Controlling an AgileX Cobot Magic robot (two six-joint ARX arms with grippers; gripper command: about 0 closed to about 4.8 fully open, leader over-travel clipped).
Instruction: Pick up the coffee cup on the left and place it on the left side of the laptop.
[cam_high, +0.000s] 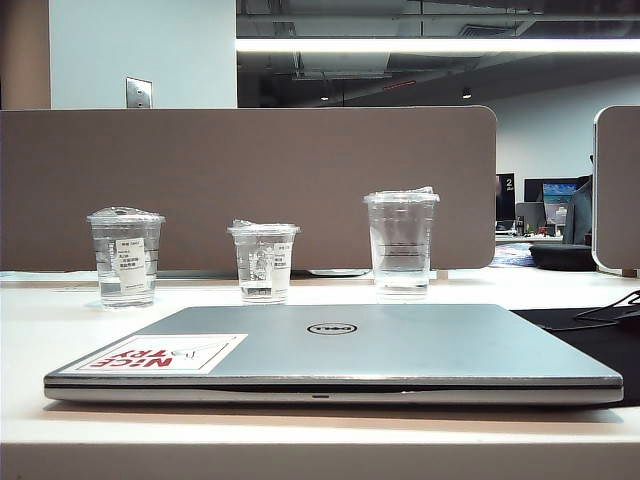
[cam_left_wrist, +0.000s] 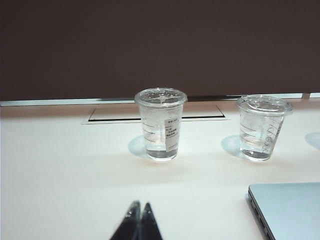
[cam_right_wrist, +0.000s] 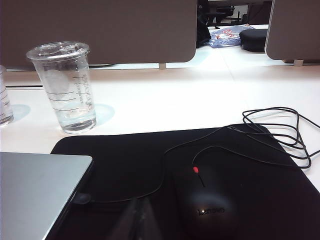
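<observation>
Nothing is done yet: the laptop (cam_high: 340, 350) lies closed on the table (cam_high: 30, 330), the coffee cup (cam_high: 125, 255) stands untouched behind its left corner. Left gripper (cam_left_wrist: 139, 207) hangs shut and empty, well short of it; right gripper (cam_right_wrist: 139, 202) looks shut, empty, over the mouse pad (cam_right_wrist: 130, 155).

My left gripper (cam_left_wrist: 138, 212) is hovering low with its fingertips pressed together; my right gripper (cam_right_wrist: 138, 212) is shut too.
</observation>
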